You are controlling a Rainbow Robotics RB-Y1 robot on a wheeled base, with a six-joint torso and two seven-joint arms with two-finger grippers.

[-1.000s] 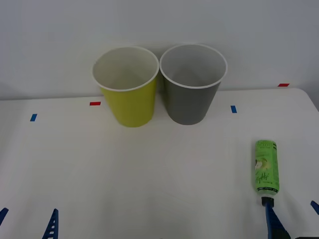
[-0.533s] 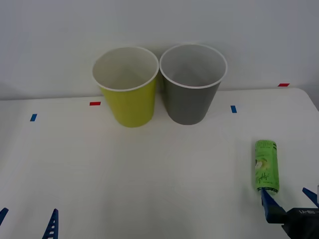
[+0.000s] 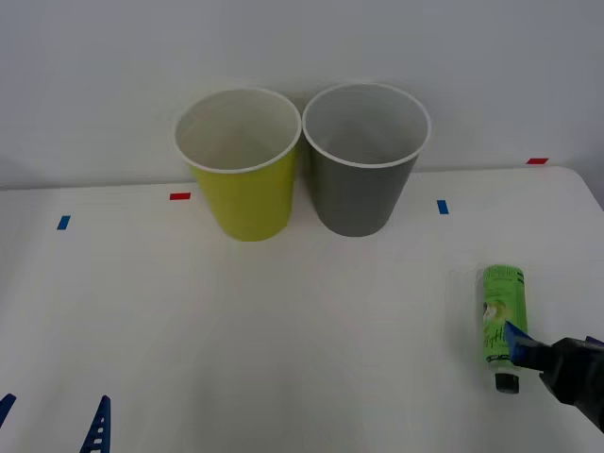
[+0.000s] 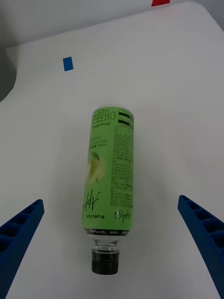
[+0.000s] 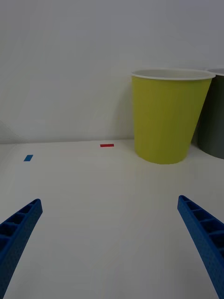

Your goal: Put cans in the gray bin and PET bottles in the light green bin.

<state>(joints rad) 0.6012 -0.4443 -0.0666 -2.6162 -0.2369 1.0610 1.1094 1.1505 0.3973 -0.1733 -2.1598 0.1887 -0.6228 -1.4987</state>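
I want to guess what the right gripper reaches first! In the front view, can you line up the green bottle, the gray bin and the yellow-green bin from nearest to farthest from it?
1. PET bottle: lying right beside the right gripper.
2. Gray bin: back, middle-right.
3. Light green bin: back, farther left.

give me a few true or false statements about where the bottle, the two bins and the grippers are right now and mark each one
1. The clear plastic bottle with the green label lies on its side on the white table. True.
2. The bottle is inside the lime-green tapered bin. False: it lies on the table.
3. The dark gray tapered bin is to the robot's right of the lime one. True.
4. The right gripper is shut on the bottle. False: it is open, fingers either side.
5. The left gripper is open. True.
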